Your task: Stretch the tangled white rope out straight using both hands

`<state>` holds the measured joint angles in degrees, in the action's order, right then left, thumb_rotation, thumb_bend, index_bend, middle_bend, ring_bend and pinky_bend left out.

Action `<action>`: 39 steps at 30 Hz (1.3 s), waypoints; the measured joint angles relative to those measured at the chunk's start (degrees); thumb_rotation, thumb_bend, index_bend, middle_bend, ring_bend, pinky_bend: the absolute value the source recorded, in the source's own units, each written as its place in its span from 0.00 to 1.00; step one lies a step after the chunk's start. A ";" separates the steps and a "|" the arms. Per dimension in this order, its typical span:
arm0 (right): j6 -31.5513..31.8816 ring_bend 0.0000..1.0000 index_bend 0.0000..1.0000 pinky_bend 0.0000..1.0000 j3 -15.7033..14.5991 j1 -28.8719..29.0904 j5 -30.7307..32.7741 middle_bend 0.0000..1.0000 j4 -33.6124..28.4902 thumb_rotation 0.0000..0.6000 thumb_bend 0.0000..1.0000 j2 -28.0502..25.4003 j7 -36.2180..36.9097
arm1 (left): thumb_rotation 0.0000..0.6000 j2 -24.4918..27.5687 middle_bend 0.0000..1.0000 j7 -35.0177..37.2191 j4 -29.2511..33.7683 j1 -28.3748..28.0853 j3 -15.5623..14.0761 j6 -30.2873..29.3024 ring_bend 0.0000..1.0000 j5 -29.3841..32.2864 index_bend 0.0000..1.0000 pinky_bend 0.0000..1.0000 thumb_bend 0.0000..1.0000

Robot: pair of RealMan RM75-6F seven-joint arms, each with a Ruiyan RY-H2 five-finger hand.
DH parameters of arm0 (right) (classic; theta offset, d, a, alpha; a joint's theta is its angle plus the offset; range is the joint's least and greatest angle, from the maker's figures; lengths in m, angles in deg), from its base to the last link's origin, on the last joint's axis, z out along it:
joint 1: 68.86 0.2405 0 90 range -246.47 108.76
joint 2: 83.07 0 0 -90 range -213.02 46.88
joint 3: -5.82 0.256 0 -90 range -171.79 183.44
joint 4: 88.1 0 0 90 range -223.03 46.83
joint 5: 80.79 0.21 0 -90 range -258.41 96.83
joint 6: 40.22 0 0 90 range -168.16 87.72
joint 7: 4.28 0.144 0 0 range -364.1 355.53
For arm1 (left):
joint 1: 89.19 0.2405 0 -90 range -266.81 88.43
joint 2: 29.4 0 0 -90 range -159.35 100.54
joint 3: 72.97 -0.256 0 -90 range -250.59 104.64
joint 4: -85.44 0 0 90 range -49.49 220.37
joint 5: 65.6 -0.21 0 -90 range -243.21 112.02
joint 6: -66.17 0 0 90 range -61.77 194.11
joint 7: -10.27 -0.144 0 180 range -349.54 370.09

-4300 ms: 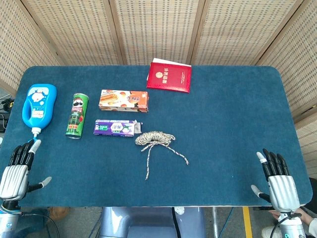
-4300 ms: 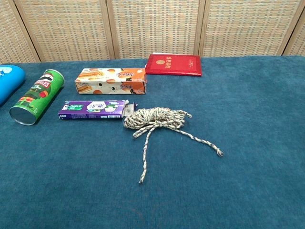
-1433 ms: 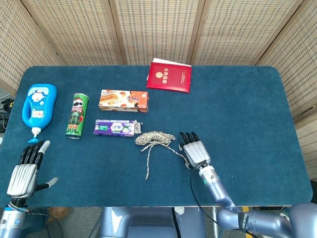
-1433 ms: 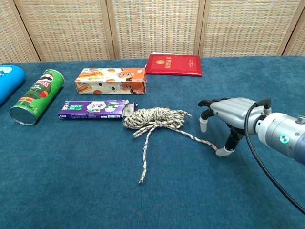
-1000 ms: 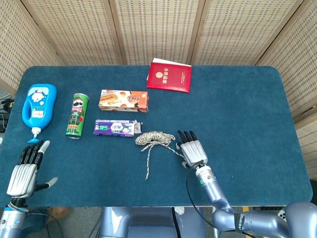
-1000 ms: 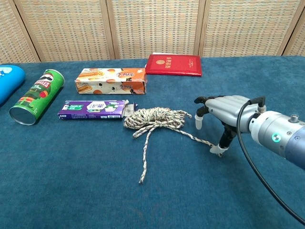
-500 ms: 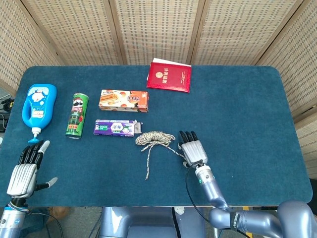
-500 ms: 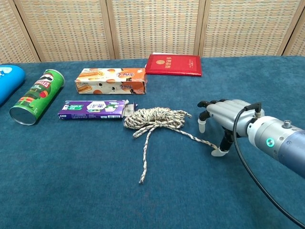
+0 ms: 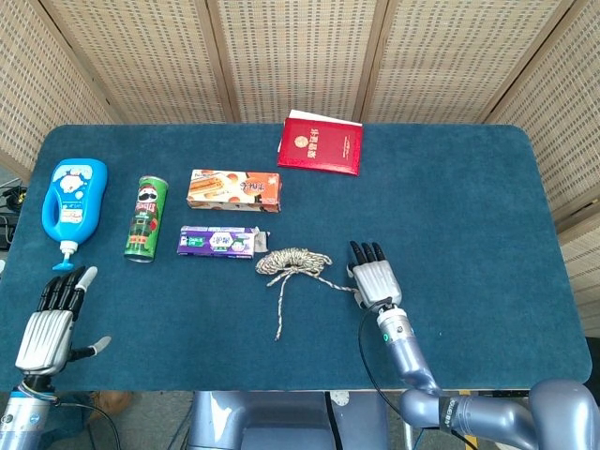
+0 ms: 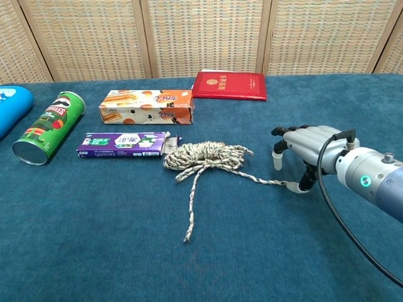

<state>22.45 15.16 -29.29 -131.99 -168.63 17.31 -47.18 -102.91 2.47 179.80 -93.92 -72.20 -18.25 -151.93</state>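
Near the table's middle lies our rope (image 10: pixel 204 156), still mostly coiled. Our right hand (image 10: pixel 306 148) presses one end down under its thumb, other fingers spread. We should drag rightward, low and steady. Our left hand (image 9: pixel 45 326) waits open at the front-left corner. No containers hold anything visible.

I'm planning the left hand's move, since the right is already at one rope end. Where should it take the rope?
Judging by its pose, take the rope at its free tail end, which lies alone on the cloth nearest the robot. Bring the left hand from the robot's left, clear of the coil.
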 measured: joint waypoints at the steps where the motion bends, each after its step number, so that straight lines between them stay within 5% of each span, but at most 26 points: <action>1: -0.04 0.00 0.42 0.00 -0.05 0.00 -0.01 0.00 -0.04 1.00 0.37 -0.02 0.02 | 1.00 0.00 0.00 0.00 0.01 0.00 -0.01 -0.02 0.00 -0.03 0.00 0.00 0.08; 39: -0.08 0.00 0.66 0.00 -1.63 -0.73 -4.50 0.00 4.64 1.00 0.39 2.26 2.80 | 1.00 -0.54 0.00 -1.16 -0.41 -0.40 -0.29 0.89 0.00 0.04 0.00 0.00 0.08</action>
<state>22.37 13.53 -30.02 -136.49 -163.99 19.58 -44.37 -103.46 1.30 179.39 -94.33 -72.49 -17.36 -151.89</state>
